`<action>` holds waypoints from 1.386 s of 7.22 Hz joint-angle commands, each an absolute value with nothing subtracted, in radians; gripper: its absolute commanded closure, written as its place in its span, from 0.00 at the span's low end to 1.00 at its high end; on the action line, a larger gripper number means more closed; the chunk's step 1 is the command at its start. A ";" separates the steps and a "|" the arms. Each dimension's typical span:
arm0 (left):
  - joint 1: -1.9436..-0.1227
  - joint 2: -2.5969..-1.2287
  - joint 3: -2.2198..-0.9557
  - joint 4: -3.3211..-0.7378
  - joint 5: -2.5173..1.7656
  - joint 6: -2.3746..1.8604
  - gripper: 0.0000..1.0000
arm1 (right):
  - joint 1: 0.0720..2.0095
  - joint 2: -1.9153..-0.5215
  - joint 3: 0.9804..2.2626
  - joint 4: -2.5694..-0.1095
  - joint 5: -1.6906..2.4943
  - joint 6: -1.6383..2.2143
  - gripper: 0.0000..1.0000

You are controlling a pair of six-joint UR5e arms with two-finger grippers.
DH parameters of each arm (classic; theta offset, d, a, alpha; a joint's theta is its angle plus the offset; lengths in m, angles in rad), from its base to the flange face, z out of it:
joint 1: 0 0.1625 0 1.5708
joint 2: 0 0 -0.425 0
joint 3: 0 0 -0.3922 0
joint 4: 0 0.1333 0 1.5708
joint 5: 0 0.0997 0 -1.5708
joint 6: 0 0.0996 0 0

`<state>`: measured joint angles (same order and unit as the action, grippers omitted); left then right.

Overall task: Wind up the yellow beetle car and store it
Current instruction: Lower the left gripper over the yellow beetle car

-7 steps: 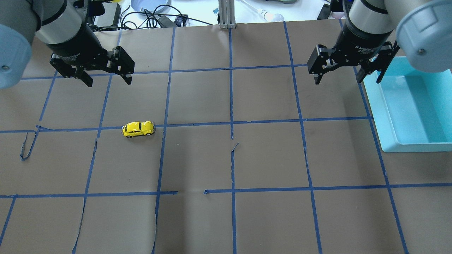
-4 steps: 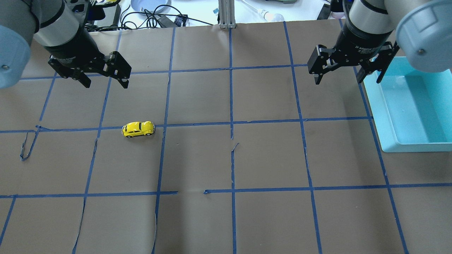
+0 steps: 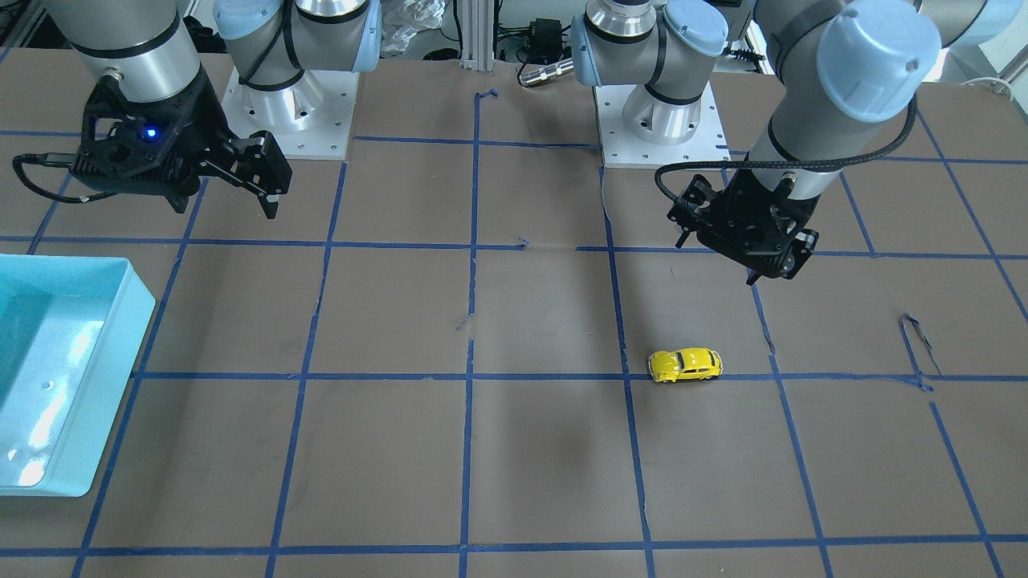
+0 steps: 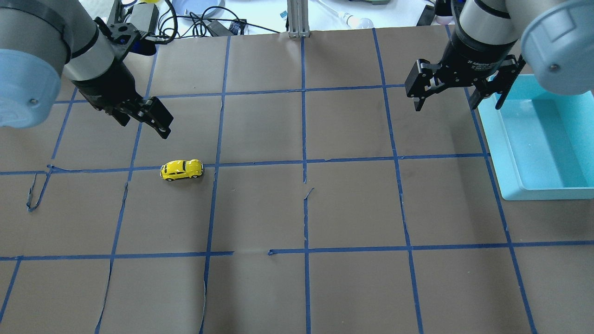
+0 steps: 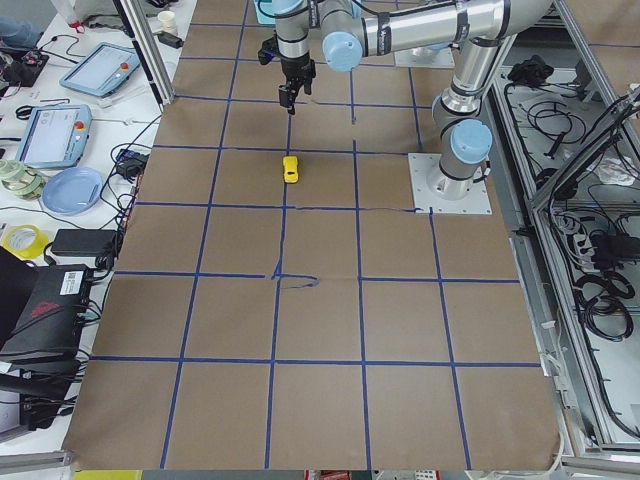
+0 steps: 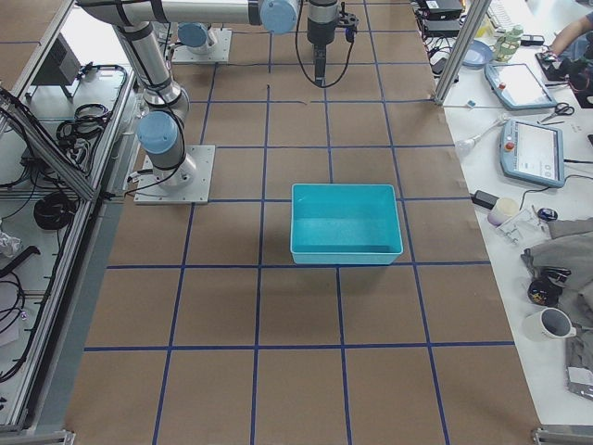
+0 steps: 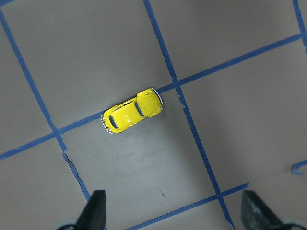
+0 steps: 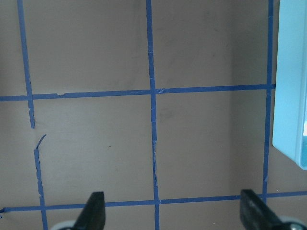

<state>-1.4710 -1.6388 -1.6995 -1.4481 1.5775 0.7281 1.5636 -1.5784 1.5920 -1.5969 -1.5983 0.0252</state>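
Our left gripper (image 4: 144, 125) now sits turned and nearer the car (image 4: 181, 170), wide open and empty, lining up a grasp; the right gripper (image 4: 457, 106) hangs open, empty.

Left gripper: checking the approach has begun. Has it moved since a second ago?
Yes. The left gripper moved toward the yellow beetle car, which stayed put.

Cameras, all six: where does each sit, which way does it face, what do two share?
Front-facing: across the table, looking steeply down at the robot; both arm bases.
Overhead: behind the robot, looking forward and down; left pincer, right pincer.
Exterior left: table's left end, along it; arms far.
Exterior right: right end; teal bin central, arms far.
Left wrist: straight down on the yellow beetle car; its fingertips.
Right wrist: down on taped paper, bin's edge; fingertips.
Shared: front-facing and overhead show car and bin, mirrored.
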 commanded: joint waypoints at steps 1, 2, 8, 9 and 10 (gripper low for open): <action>-1.470 -1.702 -1.723 -1.390 1.630 1.127 0.03 | 1.565 -1.578 1.591 -1.598 -1.597 0.025 0.00; -1.470 -1.729 -1.764 -1.296 1.688 1.244 0.06 | 1.565 -1.578 1.592 -1.597 -1.597 0.025 0.00; -1.445 -1.841 -1.936 -0.943 1.663 1.519 0.14 | 1.563 -1.589 1.591 -1.597 -1.547 -0.003 0.00; -1.413 -1.841 -1.939 -0.936 1.663 1.598 0.17 | 1.563 -1.597 1.591 -1.597 -1.489 -0.053 0.00; -1.385 -1.845 -1.940 -0.934 1.646 1.664 0.18 | 1.563 -1.597 1.591 -1.588 -1.488 -0.075 0.00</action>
